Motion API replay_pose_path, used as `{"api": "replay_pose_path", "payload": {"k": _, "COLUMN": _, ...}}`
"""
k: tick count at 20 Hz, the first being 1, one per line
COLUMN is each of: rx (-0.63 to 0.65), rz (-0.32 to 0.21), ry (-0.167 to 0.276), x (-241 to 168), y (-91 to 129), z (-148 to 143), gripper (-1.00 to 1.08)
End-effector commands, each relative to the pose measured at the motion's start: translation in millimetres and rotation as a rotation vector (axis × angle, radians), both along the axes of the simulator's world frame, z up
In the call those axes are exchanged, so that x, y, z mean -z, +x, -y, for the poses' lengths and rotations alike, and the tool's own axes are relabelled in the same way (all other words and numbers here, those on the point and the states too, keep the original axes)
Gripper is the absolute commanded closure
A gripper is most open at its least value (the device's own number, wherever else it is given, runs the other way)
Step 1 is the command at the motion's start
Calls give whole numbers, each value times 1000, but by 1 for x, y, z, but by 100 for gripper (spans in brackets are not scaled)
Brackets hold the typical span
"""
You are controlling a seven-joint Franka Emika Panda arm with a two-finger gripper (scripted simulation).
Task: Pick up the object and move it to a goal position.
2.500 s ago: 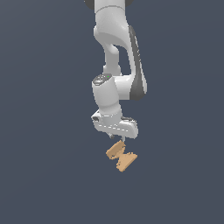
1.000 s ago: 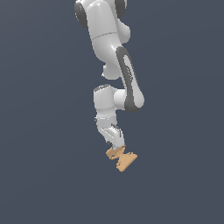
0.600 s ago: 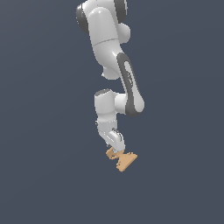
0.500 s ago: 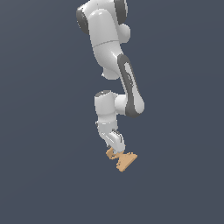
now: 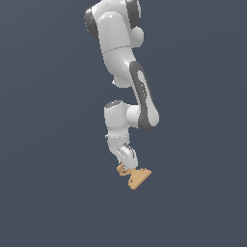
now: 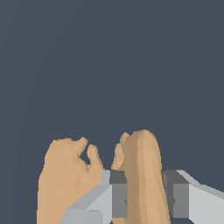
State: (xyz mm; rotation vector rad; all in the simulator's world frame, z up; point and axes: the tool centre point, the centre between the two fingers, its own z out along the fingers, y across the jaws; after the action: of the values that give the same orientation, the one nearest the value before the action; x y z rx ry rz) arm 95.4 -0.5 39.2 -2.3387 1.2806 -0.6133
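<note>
The object (image 5: pixel 138 177) is a small tan-orange piece with two flared, ridged ends, low in the exterior view. The white arm reaches straight down onto it. My gripper (image 5: pixel 127 167) sits right on the end toward the exterior view's left. In the wrist view the object (image 6: pixel 142 170) fills the space between the two grey pads (image 6: pixel 119 197), and both pads touch one flared end. The gripper (image 6: pixel 145 199) is shut on that end. The other flared end (image 6: pixel 65 179) lies outside the fingers.
A plain dark grey-blue ground surrounds the arm and the object in both views. The arm's elbow (image 5: pixel 142 113) bulges toward the exterior view's right above the gripper.
The wrist has turned and come down from just above the object until the fingers straddle one end. Over the last half second the arm sinks very slightly, and the object stays in place.
</note>
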Motion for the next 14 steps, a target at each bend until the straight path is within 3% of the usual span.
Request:
{"api": "replay_pose_path", "payload": {"k": 1, "rx": -1, "rz": 0, "ry": 0, "x": 0, "y": 0, "z": 0, "gripper": 108}}
{"api": "replay_pose_path", "payload": {"k": 14, "rx": -1, "rz": 0, "ry": -1, "x": -10, "y": -14, "z": -7, "gripper": 108}}
